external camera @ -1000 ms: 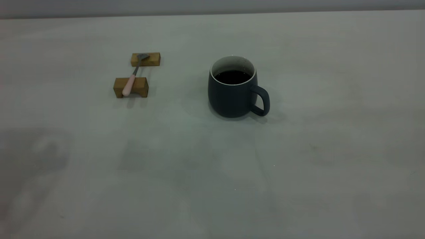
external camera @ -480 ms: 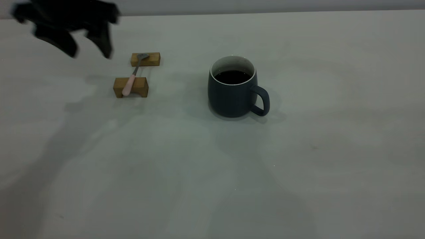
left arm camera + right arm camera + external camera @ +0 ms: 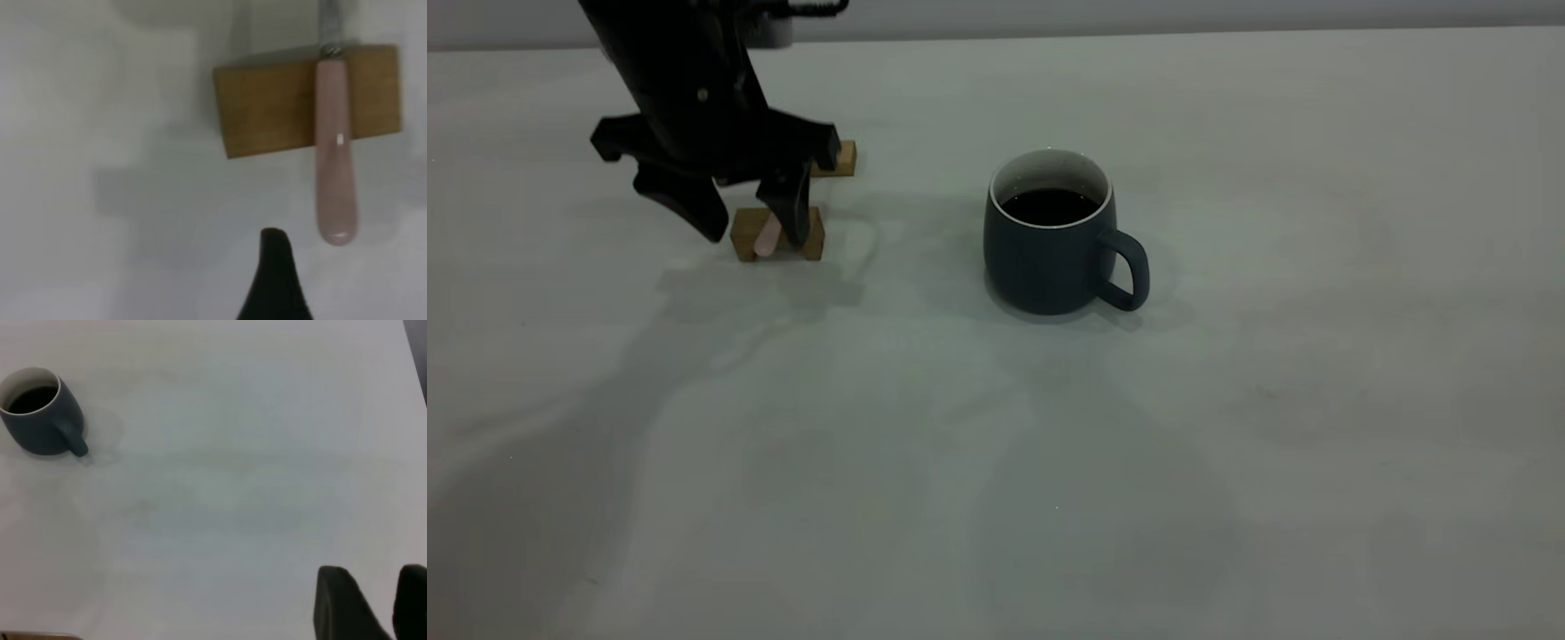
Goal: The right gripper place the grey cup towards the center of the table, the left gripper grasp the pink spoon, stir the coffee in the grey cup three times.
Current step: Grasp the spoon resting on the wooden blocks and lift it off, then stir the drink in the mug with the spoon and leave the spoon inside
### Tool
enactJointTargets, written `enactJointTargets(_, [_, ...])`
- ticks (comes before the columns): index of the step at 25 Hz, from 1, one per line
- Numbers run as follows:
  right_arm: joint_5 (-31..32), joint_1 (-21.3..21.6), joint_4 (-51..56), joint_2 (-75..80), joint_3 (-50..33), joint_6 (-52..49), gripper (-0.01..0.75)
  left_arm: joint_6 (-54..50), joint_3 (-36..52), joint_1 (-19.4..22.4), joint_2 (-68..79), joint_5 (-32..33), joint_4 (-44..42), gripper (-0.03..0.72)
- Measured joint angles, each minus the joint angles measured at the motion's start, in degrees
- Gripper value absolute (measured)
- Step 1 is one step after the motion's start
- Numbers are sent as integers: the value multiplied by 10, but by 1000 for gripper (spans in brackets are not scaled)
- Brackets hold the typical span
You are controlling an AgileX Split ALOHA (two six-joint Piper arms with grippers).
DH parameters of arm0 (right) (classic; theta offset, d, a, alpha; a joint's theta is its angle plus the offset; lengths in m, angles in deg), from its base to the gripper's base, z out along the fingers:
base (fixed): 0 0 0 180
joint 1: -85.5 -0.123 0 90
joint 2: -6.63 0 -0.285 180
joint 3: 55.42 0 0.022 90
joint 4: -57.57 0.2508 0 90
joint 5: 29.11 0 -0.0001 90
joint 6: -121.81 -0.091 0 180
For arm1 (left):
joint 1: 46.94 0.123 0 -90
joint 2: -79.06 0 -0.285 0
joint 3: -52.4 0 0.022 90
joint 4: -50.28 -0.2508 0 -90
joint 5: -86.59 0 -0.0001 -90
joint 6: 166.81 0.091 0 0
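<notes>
Directly beneath the left gripper [image 3: 751, 218]: the pink spoon [image 3: 767, 236], laid bridge-fashion across two wooden blocks [image 3: 811, 238], handle over the nearer one, bowl end hidden behind the gripper body. Probably propped that way to keep the handle clear of the table [image 3: 1227, 444] and leave room for fingers on either side. Fingers [image 3: 790, 206] spread wide, nothing pinched, one tip in front of the nearer block just beside the handle, the other out over bare table on the side away from the cup. In the left wrist view, pink handle [image 3: 335, 150] crossing the block, its rounded end overhanging, one dark fingertip [image 3: 275, 273] short of it and off to one side, so apparently not yet centred for a grasp.

Well off to the open side of that gripper, toward mid-table: the grey cup [image 3: 1051, 236], upright, coffee [image 3: 1049, 206] inside, handle turned away from the spoon. Nothing between spoon and cup. Nearer block likely the one obstacle to a low pinch.

Right gripper [image 3: 377, 603] far back from the cup, fingers parted, empty
</notes>
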Motion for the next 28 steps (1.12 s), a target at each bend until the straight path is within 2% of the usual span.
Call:
enactJointTargets(6, [0, 0, 0, 0, 0, 0, 236, -3, -4, 0, 24, -30, 1, 611])
enactJointTargets(11, [0, 0, 0, 0, 0, 0, 236, -16, -7, 0, 41, -45, 6, 512])
enactJointTargets(14, [0, 0, 0, 0, 0, 0, 237, -16, -7, 0, 46, -53, 10, 418])
enactJointTargets(18, [0, 0, 0, 0, 0, 0, 237, -17, -17, 0, 45, -44, 10, 192])
enactJointTargets(19, [0, 0, 0, 0, 0, 0, 237, -17, -25, 0, 43, -30, 10, 152])
enactJointTargets(21, [0, 0, 0, 0, 0, 0, 237, -17, -48, 1, 38, 13, 10, 154])
enactJointTargets(24, [0, 0, 0, 0, 0, 0, 237, -36, -114, 3, 19, 109, 22, 154])
enactJointTargets(28, [0, 0, 0, 0, 0, 0, 237, -161, -204, 5, -11, 250, 80, 154])
